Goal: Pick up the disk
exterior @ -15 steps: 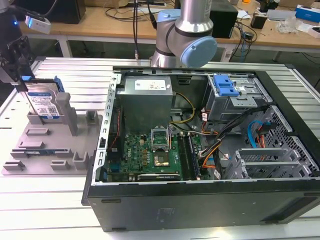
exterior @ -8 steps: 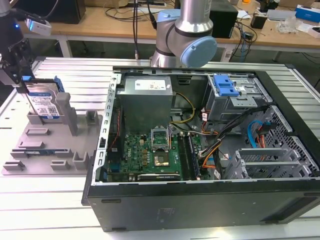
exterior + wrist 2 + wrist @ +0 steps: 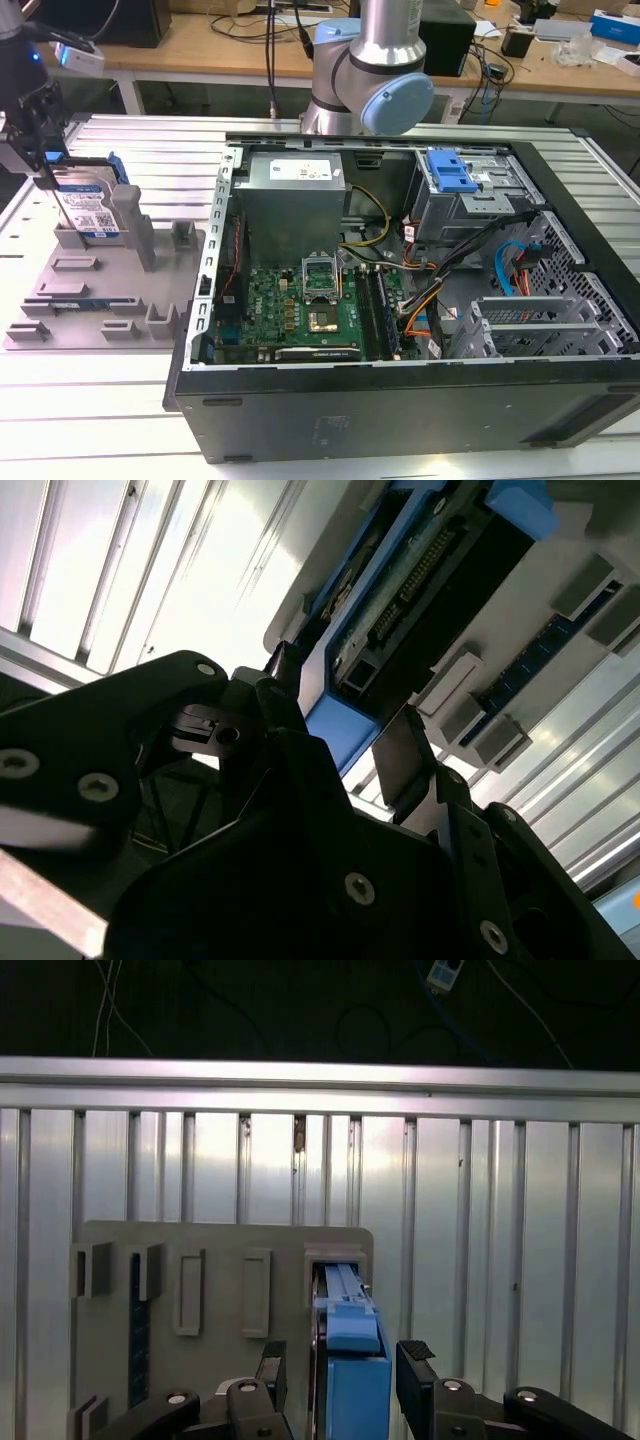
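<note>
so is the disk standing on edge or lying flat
Standing on edge: the disk sits upright in a slot of the grey holder, its blue side rail facing up.

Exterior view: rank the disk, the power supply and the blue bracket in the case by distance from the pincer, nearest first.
1. Disk, upright in the grey holder, beside the pincer.
2. Power supply, inside the case, mid-view.
3. Blue bracket, farther across the case, toward the exterior view's right.
</note>
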`<state>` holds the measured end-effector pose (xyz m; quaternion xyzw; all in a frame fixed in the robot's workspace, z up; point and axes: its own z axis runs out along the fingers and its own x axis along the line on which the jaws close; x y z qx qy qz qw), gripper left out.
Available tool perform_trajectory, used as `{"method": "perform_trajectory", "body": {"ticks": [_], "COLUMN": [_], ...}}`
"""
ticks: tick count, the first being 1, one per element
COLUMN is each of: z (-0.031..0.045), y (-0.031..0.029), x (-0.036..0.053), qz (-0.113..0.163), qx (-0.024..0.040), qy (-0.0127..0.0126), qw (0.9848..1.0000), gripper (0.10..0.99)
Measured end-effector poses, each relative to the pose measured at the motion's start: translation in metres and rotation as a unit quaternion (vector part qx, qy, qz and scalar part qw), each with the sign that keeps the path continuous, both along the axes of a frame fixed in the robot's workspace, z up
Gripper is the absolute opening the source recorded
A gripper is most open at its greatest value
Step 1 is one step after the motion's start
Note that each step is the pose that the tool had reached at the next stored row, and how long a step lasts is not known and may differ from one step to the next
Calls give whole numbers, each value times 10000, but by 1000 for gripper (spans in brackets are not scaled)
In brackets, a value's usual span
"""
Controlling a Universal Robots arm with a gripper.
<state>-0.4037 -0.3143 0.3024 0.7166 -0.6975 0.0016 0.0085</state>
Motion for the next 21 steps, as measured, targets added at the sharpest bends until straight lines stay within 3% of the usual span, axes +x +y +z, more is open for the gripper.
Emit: {"method": "perform_trajectory", "body": {"ticks": [2, 3, 21], "z": [-8, -12, -57], "y": [0, 0, 2], "x": [0, 0, -1], "qz": [0, 0, 0], "qx": [0, 0, 1], "qy": [0, 0, 0], "qw": [10000, 10000, 10000], "gripper": [545, 475, 475]}}
